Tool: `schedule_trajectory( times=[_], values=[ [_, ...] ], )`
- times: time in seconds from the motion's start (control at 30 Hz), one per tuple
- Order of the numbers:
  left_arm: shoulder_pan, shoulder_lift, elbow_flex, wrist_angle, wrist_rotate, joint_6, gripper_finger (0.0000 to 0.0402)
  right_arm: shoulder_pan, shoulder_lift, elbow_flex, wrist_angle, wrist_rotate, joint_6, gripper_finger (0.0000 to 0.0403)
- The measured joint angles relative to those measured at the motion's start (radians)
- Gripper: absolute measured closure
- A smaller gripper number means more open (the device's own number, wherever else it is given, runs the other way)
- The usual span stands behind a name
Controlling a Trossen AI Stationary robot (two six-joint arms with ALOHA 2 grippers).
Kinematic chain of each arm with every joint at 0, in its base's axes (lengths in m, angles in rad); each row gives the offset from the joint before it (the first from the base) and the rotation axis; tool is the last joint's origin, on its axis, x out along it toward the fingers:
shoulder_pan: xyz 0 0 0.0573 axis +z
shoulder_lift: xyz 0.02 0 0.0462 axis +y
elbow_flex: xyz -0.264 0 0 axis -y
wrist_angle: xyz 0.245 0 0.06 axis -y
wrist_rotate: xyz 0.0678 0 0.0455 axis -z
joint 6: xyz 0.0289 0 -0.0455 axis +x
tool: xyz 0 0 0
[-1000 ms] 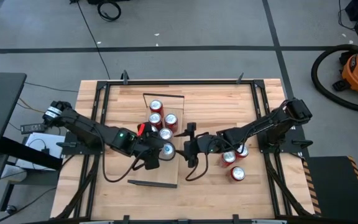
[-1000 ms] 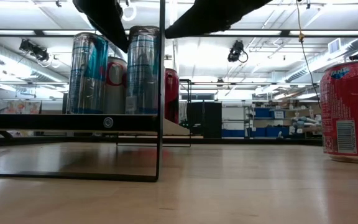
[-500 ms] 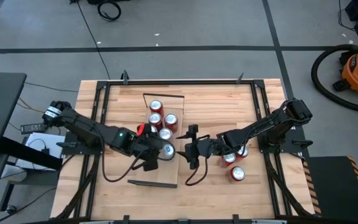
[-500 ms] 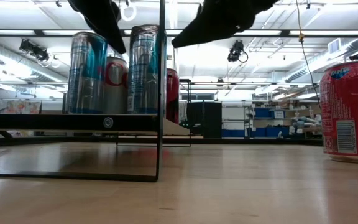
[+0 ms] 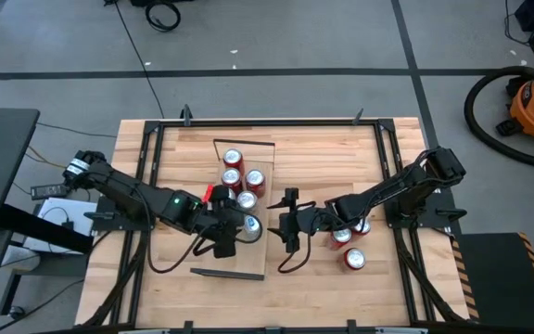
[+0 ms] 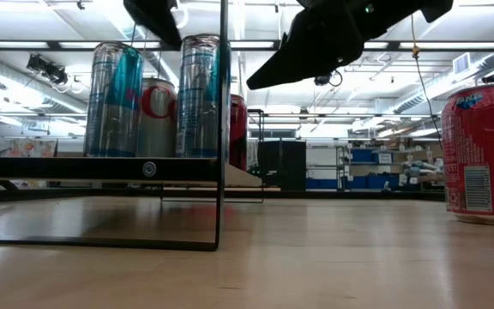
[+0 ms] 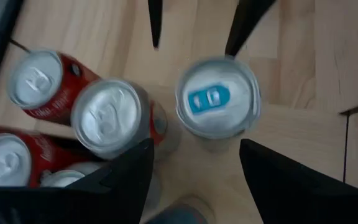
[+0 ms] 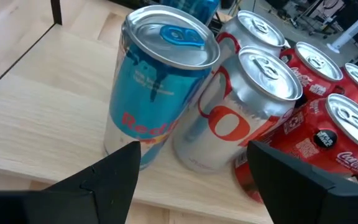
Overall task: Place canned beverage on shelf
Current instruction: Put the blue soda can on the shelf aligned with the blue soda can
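**Blue can upright on the shelf, both claws open beside it**

Seen level with the table [image 6: 316, 257], the nearest thing is the dark metal rim [image 6: 222, 129] at the shelf's short end, a thin upright bar with a crossbar. Just behind it, on the shelf [image 5: 239, 262], the tall blue-and-silver can [image 6: 199, 96] stands upright. A second tall blue can [image 6: 116, 99] and a silver can with red lettering [image 6: 153, 116] stand close behind it, and a red can [image 6: 237, 130] shows farther back. Off to the side, a separate red can [image 6: 484, 154] rests on the table itself.

From above, the left claw [image 5: 225, 237] hangs over the shelf next to the blue-and-silver can [image 5: 251, 224]. Its wrist camera looks straight down on the blue tab of that can [image 7: 217, 96], with the two dark fingers [image 7: 272, 183] spread wide and free of it. The silver can [image 7: 110, 117] stands just beside it, and red cans [image 7: 37, 78] cluster beyond.

The right claw [image 5: 288, 225] sits at the shelf's other long edge, near the same can, its fingers [image 8: 303, 171] parted and holding nothing. Its camera shows the blue can [image 8: 160, 87] upright on the light wood, touching or nearly touching the silver can [image 8: 241, 112].

Farther along the shelf, a row of red cans [image 5: 234, 167] runs toward the far rim. Two more red cans [image 5: 352, 257] lie on the table under the right arm.
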Motion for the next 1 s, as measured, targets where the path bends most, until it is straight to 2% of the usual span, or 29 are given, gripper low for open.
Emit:
schedule_trajectory(
  times=[0.33, 0.6, 0.77, 1.0],
  values=[
    [-0.033, 0.0, 0.076, -0.046, -0.074, 0.051, 0.0153, 0.0, 0.0, -0.03, 0.074, -0.023, 0.022, 0.0099],
    [-0.048, 0.0, 0.076, -0.059, -0.074, 0.044, 0.0153, 0.0, 0.0, -0.123, 0.215, -0.027, 0.089, 0.0099],
    [-0.045, -0.002, 0.076, -0.058, -0.077, 0.048, 0.0153, 0.001, 0.0, -0.134, 0.284, -0.027, 0.09, 0.0099],
    [-0.042, -0.008, 0.076, -0.052, -0.082, 0.048, 0.0153, 0.006, 0.115, -0.117, 0.357, -0.027, 0.088, 0.0099]
  ],
)
